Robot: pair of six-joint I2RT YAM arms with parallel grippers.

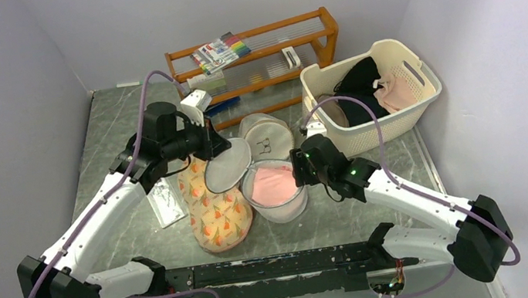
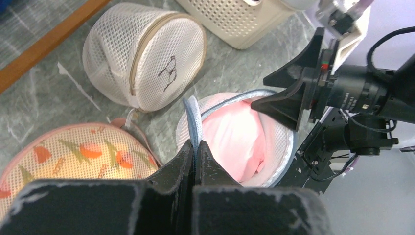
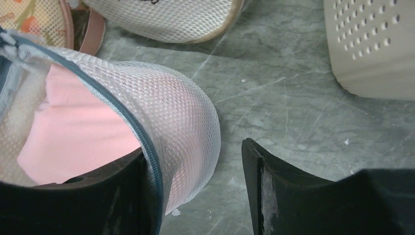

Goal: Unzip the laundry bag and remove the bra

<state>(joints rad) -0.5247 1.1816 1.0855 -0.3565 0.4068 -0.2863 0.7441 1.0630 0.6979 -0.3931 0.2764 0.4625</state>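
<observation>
Nearest us at mid-bench, the laundry bag stands unzipped, its pink bra exposed. Our right tool, at the rim's 3 o'clock, is spread wide, one finger inside the mesh wall and one outside. Our left tool, at 10 o'clock, is clamped on the bag's round flap, holding it up. We judge the unzipping done; next, a tool must reach in and pinch the bra. Farther off, at 2 o'clock, sits a basket.
</observation>
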